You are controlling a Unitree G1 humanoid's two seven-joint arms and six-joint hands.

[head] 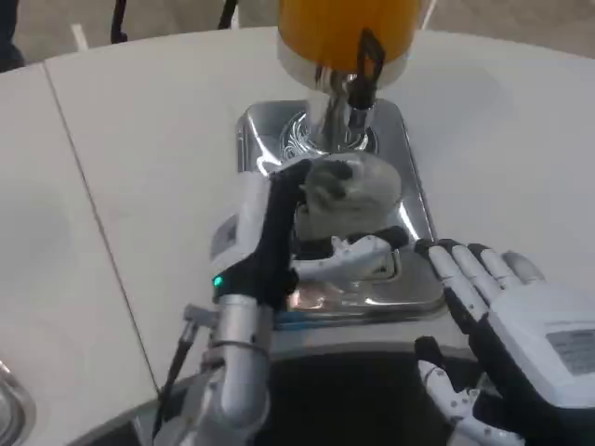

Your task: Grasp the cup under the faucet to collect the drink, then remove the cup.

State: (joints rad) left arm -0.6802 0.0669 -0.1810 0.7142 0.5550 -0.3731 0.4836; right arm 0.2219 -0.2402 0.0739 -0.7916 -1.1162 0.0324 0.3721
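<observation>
Holding the cup (pixel 349 190) with my left hand (pixel 279 232), upright right below the faucet (pixel 358 88) above the steel tray (pixel 409 279) mid-bench. Right hand (pixel 502 307) sits open by the tray's near corner, so left's clearly closer.

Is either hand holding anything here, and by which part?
The left hand wraps the cup around its side, under the faucet. The right hand holds nothing, fingers apart by the tray.

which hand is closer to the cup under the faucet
Left. The left hand is wrapped around the cup above the chrome tray; the right hand sits open off to the cup's lower right, apart from it.
</observation>
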